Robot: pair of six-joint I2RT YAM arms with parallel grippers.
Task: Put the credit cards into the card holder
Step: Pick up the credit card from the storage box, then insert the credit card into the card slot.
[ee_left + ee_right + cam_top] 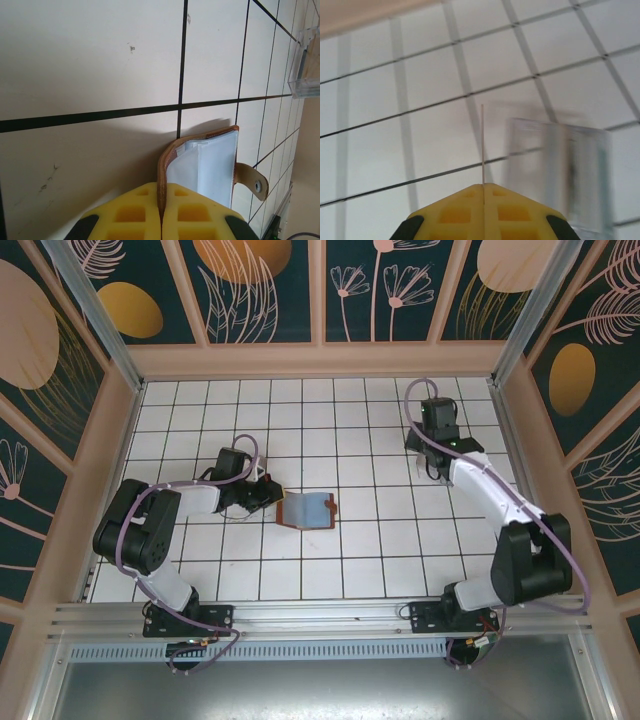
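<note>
The brown leather card holder (310, 510) lies open on the white tiles, its light blue-white pockets facing up. My left gripper (268, 492) is shut on the holder's left flap. In the left wrist view the yellow fingers (195, 215) pinch the brown flap edge (161, 175); the pocket lining (212, 165) and snap tab (252, 182) lie to the right. My right gripper (433, 465) hovers at the back right, shut on a thin credit card (482, 145) that stands edge-on from its tips (483, 186).
A clear plastic box (560, 170) lies on the tiles just right of the held card, and it also sits far off at the upper right of the left wrist view (305, 65). Dark patterned walls (320, 360) with beige frames ring the tiled floor.
</note>
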